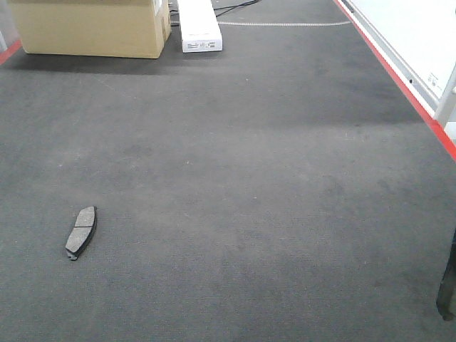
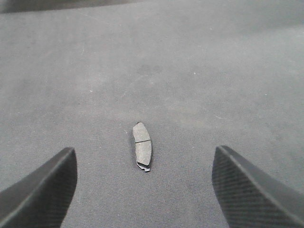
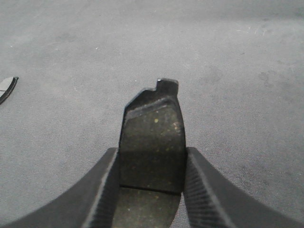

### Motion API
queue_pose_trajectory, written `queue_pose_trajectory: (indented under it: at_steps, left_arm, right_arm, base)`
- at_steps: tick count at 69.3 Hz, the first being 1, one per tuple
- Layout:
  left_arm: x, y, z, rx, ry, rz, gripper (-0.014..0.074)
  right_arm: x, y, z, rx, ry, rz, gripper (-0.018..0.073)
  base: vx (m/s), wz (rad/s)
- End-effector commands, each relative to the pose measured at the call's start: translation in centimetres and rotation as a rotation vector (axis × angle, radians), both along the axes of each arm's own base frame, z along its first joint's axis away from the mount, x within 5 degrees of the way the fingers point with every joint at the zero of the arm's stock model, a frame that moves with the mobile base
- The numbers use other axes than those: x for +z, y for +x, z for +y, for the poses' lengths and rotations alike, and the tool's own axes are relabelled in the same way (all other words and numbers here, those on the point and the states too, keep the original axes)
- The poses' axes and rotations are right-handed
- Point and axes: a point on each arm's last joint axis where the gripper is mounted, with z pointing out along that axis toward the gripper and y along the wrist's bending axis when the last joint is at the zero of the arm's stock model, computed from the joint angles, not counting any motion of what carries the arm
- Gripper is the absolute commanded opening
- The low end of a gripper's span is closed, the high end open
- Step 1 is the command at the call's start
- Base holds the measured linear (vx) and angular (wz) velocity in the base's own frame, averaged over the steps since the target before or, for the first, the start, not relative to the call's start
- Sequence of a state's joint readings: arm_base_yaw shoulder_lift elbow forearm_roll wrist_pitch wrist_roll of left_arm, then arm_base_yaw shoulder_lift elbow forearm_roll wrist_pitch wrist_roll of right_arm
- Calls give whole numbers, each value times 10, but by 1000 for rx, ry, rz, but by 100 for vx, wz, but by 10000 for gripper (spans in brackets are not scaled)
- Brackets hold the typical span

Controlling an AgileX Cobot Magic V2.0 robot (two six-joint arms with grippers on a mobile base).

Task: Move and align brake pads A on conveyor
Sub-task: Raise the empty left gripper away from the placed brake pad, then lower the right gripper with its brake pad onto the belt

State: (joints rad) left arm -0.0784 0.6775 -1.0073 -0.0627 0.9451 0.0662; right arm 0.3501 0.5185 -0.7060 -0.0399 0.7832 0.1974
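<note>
One brake pad (image 1: 81, 232), grey face up with a central groove, lies on the dark grey conveyor (image 1: 249, 178) at the near left. In the left wrist view this pad (image 2: 142, 146) lies lengthwise ahead of and between the spread fingers of my left gripper (image 2: 144, 156), which is open and holds nothing. My right gripper (image 3: 152, 152) is shut on a second brake pad (image 3: 154, 128), gripped across its width and held above the conveyor (image 3: 237, 71). The tip of the lying pad (image 3: 7, 88) shows at that view's left edge.
A cardboard box (image 1: 92, 28) and a long white box (image 1: 198, 25) stand at the far end. A red strip (image 1: 399, 78) runs along the conveyor's right edge, beside a white panel. The end of the brake pad in my right gripper (image 1: 447, 285) shows at the bottom right.
</note>
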Motion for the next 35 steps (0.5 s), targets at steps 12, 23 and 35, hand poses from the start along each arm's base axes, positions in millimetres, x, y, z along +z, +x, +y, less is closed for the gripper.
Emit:
queue_pose_trajectory:
  at_steps: [12, 23, 35]
  left_arm:
    - [10, 2, -1, -6, -13, -76, 540]
    - [10, 2, -1, -6, -13, -76, 540]
    - [10, 2, -1, -6, -13, -76, 540]
  right_arm:
    - [25, 7, 2, 3, 51, -211, -8]
    - [25, 31, 7, -29, 26, -214, -8]
    - [19, 78, 17, -80, -80, -86, -4]
  base:
    - [0, 0]
    - [0, 0]
    - [0, 0]
